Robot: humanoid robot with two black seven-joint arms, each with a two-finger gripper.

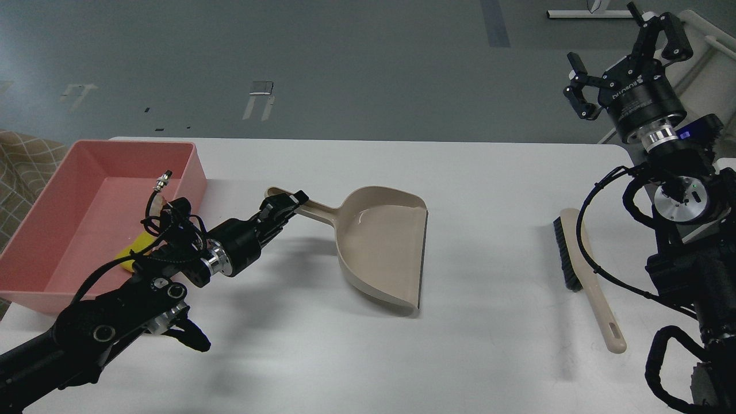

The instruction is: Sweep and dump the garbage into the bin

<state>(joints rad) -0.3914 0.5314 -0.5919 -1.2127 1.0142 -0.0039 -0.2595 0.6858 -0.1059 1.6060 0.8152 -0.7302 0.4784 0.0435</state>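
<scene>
The salmon-pink bin (69, 190) stands at the table's left end. The yellow sponge piece (131, 252) lies inside it near the front right wall, partly hidden by my left arm. I cannot make out the pale strip. The beige dustpan (382, 244) lies empty on the table's middle, mouth to the right, handle pointing left toward the bin. My left gripper (283, 204) is partly open at the end of that handle. My right gripper (620, 57) is open and empty, raised high beyond the table's far right corner.
The beige-handled brush (583, 276) with black bristles lies on the table at the right, handle toward the front edge. My right arm's body stands just right of it. A patterned cushion (23, 167) sits left of the bin.
</scene>
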